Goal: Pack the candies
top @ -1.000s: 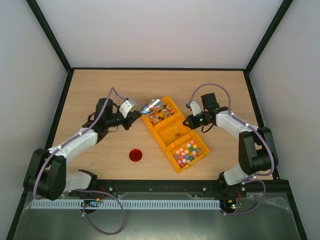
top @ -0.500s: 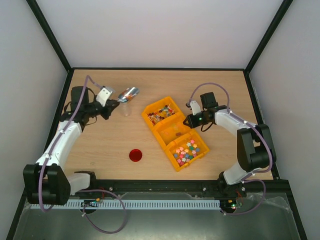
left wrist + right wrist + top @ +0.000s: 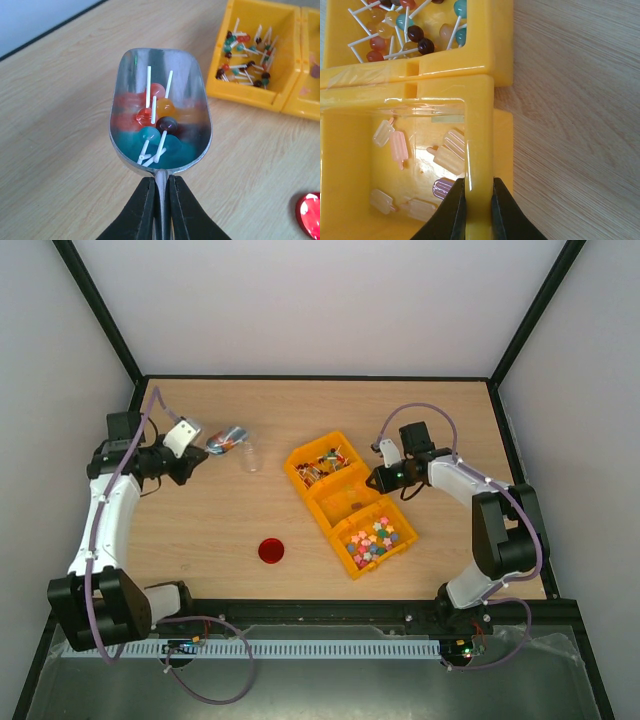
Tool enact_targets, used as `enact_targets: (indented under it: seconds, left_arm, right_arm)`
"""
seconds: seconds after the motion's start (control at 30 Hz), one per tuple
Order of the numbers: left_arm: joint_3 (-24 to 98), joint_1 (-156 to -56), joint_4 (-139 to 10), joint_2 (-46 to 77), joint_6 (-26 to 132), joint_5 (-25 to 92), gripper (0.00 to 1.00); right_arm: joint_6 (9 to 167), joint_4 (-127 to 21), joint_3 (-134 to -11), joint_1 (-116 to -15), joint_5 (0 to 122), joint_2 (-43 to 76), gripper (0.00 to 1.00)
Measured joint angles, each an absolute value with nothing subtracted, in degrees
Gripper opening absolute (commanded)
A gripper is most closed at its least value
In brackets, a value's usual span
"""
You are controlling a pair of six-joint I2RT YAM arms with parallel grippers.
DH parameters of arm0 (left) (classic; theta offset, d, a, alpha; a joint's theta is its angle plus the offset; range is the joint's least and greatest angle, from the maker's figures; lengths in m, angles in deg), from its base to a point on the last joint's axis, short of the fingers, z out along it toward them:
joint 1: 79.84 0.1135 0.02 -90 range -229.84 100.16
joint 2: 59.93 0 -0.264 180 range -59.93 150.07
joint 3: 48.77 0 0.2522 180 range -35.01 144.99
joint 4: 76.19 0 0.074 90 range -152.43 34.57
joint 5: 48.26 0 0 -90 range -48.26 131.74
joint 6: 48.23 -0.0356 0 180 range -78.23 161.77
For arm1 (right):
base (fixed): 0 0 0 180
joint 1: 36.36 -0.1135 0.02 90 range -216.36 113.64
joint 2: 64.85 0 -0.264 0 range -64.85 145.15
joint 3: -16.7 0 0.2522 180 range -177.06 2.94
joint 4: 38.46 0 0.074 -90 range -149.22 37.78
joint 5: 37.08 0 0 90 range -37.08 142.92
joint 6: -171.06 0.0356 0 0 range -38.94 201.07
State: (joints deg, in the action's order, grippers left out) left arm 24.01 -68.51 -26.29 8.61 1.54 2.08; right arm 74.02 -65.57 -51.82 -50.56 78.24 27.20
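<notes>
Swung leftward, left gripper (image 3: 160, 186) pinches the loaded scoop (image 3: 161, 107); right gripper (image 3: 479, 189) clamps the yellow bin (image 3: 480, 127).

1. You have a light wood bench (image 3: 300, 410) boxed in by pale walls and a black frame.
2. A yellow tray (image 3: 338, 502) of three compartments lies right of the middle. It runs on a slant from far-left to near-right.
3. A flat round red lid (image 3: 270, 550) lies by itself near the front, left of the tray and well apart from it.
4. A small clear jar (image 3: 249, 456) stands at far left of centre, between the tray and the bench's left edge.
5. A metal scoop (image 3: 180, 62) is held up just left of the jar, with its mouth turned towards it. You cannot tell whether the two touch.
6. A white ribbed strip (image 3: 250, 648) runs along the bench's near edge.
</notes>
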Motion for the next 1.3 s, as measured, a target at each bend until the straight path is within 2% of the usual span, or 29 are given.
enact_targets:
  seconds: [0.3,1.3]
  left_arm:
    - [26.92,-68.58,-20.3,12.91,-3.03,3.37,0.02]
    - [32.19,-71.07,-17.83,19.69,-4.14,9.54,0.02]
  right_arm:
    - [74.04,-65.33,-52.0,-50.56,78.09,27.55,0.01]
    - [74.08,-64.61,-53.59,-50.56,77.89,29.1,0.01]
